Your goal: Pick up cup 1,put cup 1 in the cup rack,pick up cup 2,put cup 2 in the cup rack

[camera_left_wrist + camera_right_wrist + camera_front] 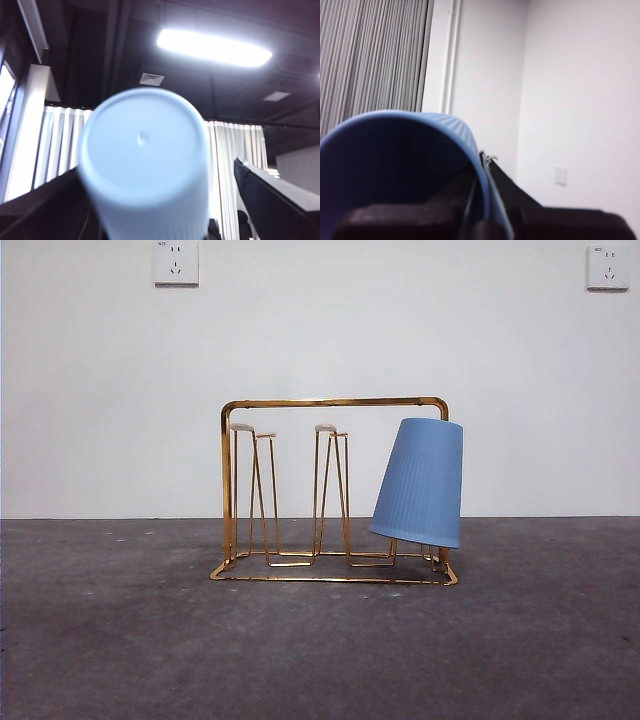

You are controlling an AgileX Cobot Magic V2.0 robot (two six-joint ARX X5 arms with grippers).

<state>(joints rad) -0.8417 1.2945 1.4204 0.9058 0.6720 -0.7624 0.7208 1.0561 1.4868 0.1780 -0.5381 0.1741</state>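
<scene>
Left gripper [150, 235] of mine holds pale bluish-white cup [145, 165] between jaws, flat base toward wrist camera, ceiling and curtains behind. Right gripper [482, 200] of mine pinches rim wall of blue ribbed cup [410, 150], one jaw inside mouth, one outside, closed tight on it. Front view: another blue cup [420, 482] sits upside down and tilted over peg at right end of gold cup rack [335, 402] on grey table [320, 650]. Remaining whitish-tipped pegs bare. Neither arm seen there.
</scene>
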